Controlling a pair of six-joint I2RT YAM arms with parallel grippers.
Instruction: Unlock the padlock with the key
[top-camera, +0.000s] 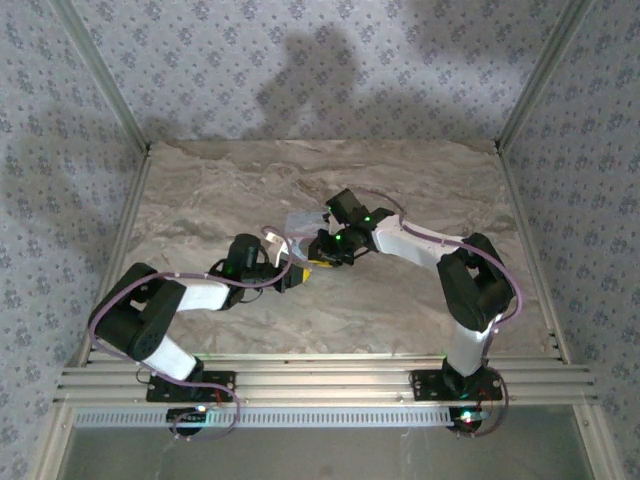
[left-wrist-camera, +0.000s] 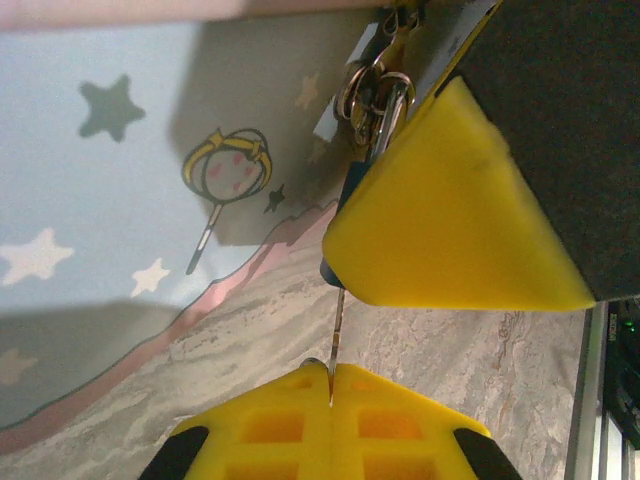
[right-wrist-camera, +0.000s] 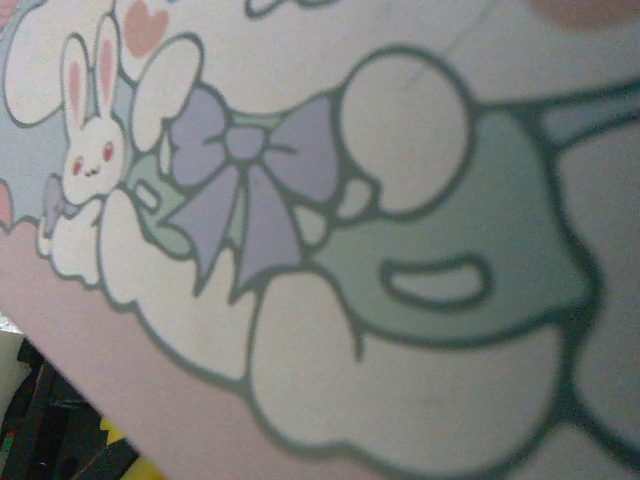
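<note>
left gripper (left-wrist-camera: 330, 383): closed, pinching the thin key (left-wrist-camera: 338, 325) | key: reaches the teal padlock (left-wrist-camera: 346, 205) (mostly hidden behind a yellow finger (left-wrist-camera: 450, 210) of the right gripper (top-camera: 335, 246)) | right gripper: cannot tell if clamped | padlock: mid-table (top-camera: 420, 180), just beside the pale blue tin (left-wrist-camera: 90, 200), key ring (left-wrist-camera: 372, 95) at its far end

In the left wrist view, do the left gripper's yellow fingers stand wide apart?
No, the left gripper is closed, pinching a thin metal blade between its yellow tips.
</note>
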